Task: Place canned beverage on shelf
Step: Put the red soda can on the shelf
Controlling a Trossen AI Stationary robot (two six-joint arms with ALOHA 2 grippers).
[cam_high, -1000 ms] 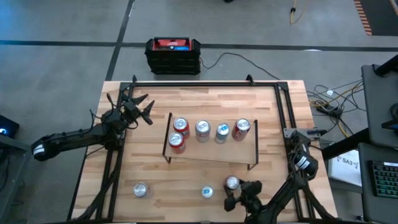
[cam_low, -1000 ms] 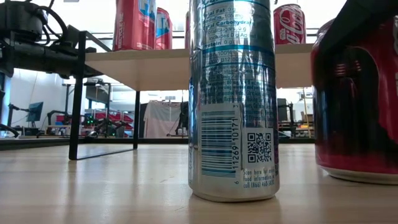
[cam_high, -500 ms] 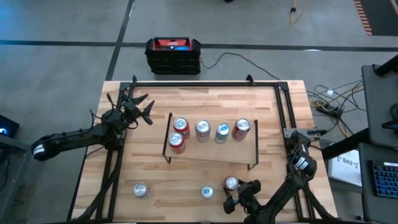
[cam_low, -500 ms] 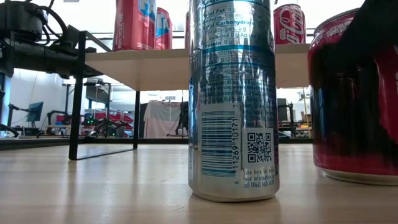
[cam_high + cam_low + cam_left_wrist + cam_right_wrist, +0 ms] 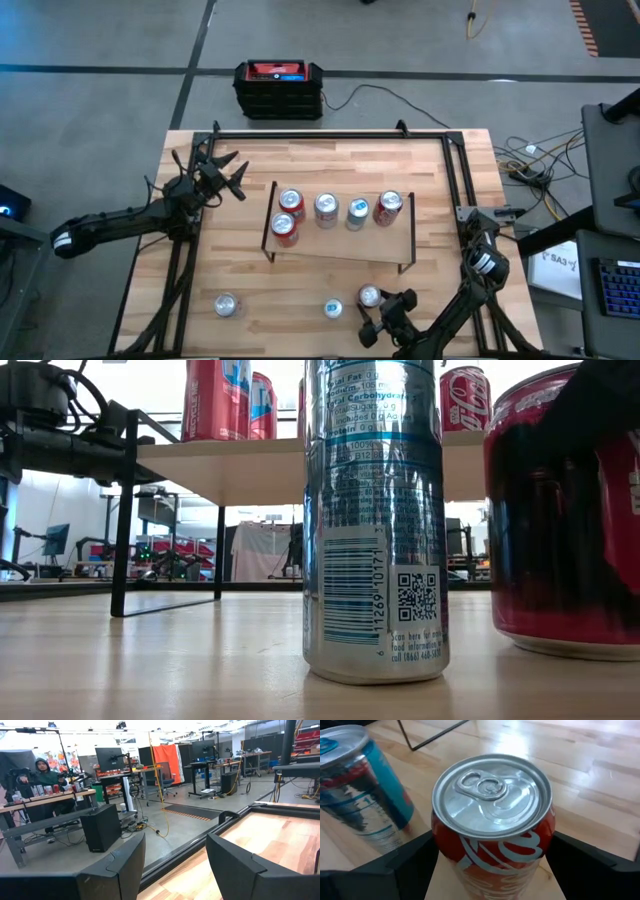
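Observation:
A red can (image 5: 370, 296) stands near the table's near edge, right of centre, between the fingers of my right gripper (image 5: 377, 304), which is shut on it. It fills the right of the low view (image 5: 560, 520) and the middle of the right wrist view (image 5: 492, 820). The shelf (image 5: 340, 246), a light board on black legs (image 5: 260, 465), stands mid-table and carries several cans (image 5: 326, 208). Left of the red can a slim silver-blue can (image 5: 333, 308) stands on its base. My left gripper (image 5: 228, 172) hovers open at the table's far left with nothing between its fingers (image 5: 175, 862). My right gripper pinches the red can's side wall just below the top rim (image 5: 445, 847), one finger (image 5: 395, 865) on each side. The fingers slant down at it from the table's near side. The can stays upright, its base low at the tabletop (image 5: 560, 645).
Another silver can (image 5: 226, 305) stands near the table's near left corner. Black frame rails (image 5: 330, 133) run along the table's far and side edges. A red-and-black box (image 5: 279, 88) sits on the floor beyond. A person (image 5: 45, 770) sits at a desk far off.
My right gripper has rolled about its wrist while staying shut on the red can. The can has shifted a little toward the table's left and near edges and now stands closer to the slim can, still upright.

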